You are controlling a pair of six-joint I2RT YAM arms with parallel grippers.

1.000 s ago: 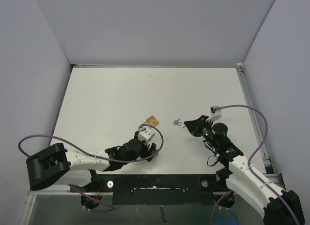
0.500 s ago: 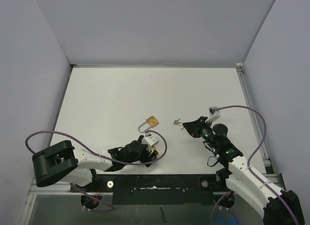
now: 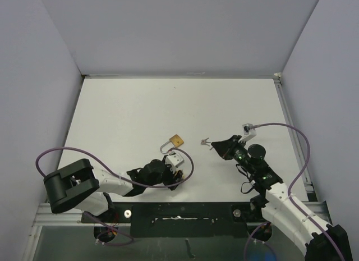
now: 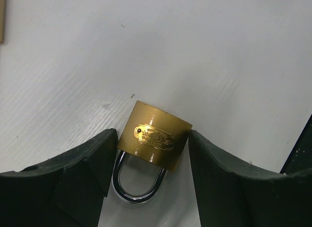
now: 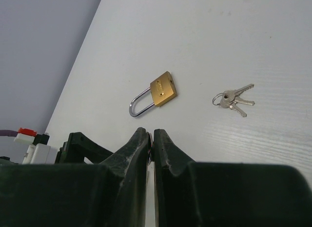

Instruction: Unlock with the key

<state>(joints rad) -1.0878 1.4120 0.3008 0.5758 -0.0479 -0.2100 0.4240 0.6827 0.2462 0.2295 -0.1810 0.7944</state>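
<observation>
The work area is a white counter (image 3: 140,104) enclosed by plain grey walls.

The left arm lies low along the near edge and reaches to the centre. The left gripper (image 4: 153,145) has its jaws spread, and the padlock (image 4: 156,136) lies flat on the counter between the two tips. The left wrist view shows the tips close against the brass body. It does not show for certain whether they touch it.

The right arm reaches in from the near right corner. The right gripper (image 5: 151,138) has its jaws nearly closed, most likely on something thin between them.

The long axis of the padlock runs from the steel loop, which points back toward the left wrist, to the brass body, which points away toward the far right.

The keys (image 3: 205,141) are a small bunch on a ring. They lie on the counter just right of the padlock, between it and the right gripper. The right arm is the nearer one. In the right wrist view the keys lie ahead of the jaws and off to the right, with the ring toward the padlock and the blades pointing away from it.

The top view and the right wrist view show both arms together. Only the left wrist view shows the padlock framed by the jaws. No view shows the keyhole.
</observation>
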